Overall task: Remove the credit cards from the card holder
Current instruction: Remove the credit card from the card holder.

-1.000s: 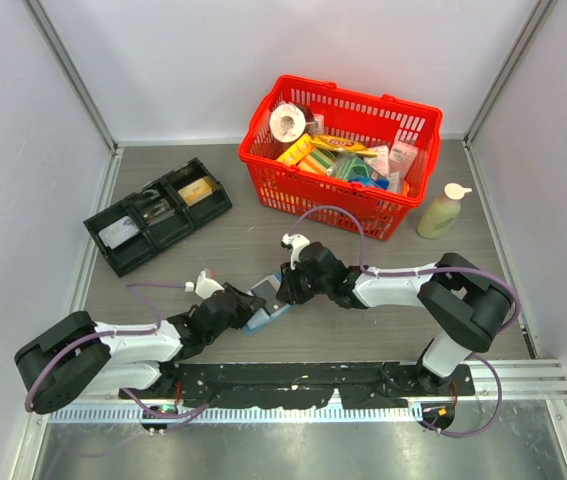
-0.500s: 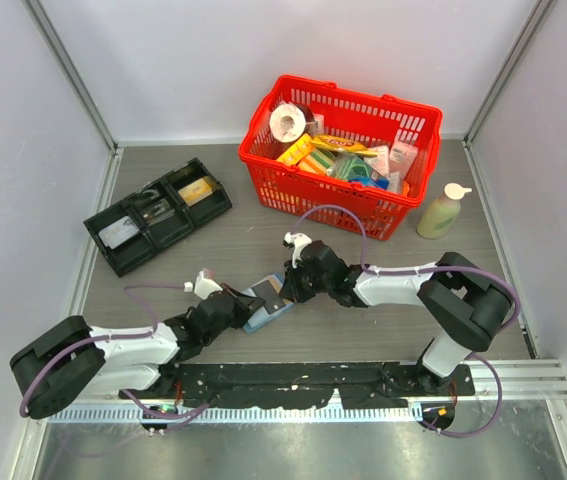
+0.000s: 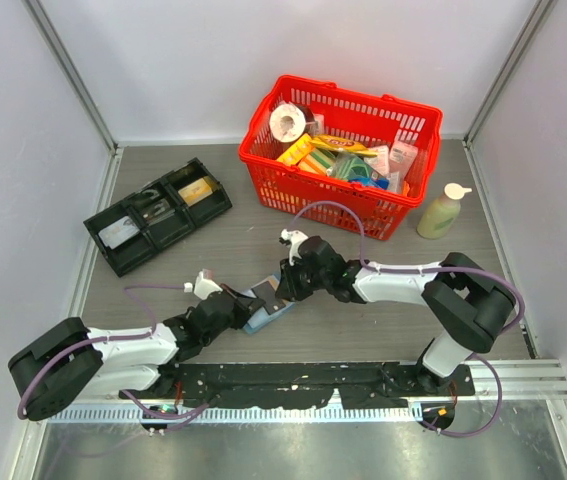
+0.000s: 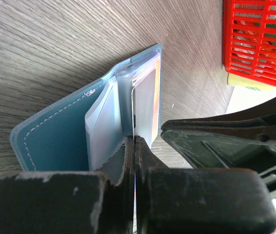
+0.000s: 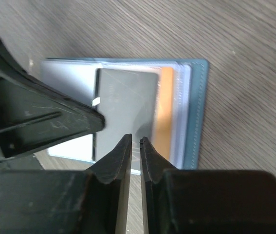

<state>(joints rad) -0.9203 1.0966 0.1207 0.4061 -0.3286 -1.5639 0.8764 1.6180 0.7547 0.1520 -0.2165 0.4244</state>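
While the left gripper (image 4: 134, 146) clamps shut on a clear plastic pocket leaf of the small, soft blue bifold card holder (image 4: 55, 146), apparently to pin it open on the grey wood-grain table (image 3: 213, 255), the right gripper (image 5: 135, 146) hovers over the pockets. Its jaws are a sliver apart, lined up on the near edge of the silvery-grey rectangular credit card (image 5: 125, 105) with no evident grip on it. An orange-tan credit card (image 5: 165, 112) peeks out from beneath the grey one, and both sit in the clear sleeves. The holder lies near the middle of the table, between the two grippers and well apart from the red plastic mesh basket (image 3: 313, 190) at the back. No name, number or brand can be read on either card or on the holder. The print on the basket's packets (image 3: 308, 150) is too small to make out.
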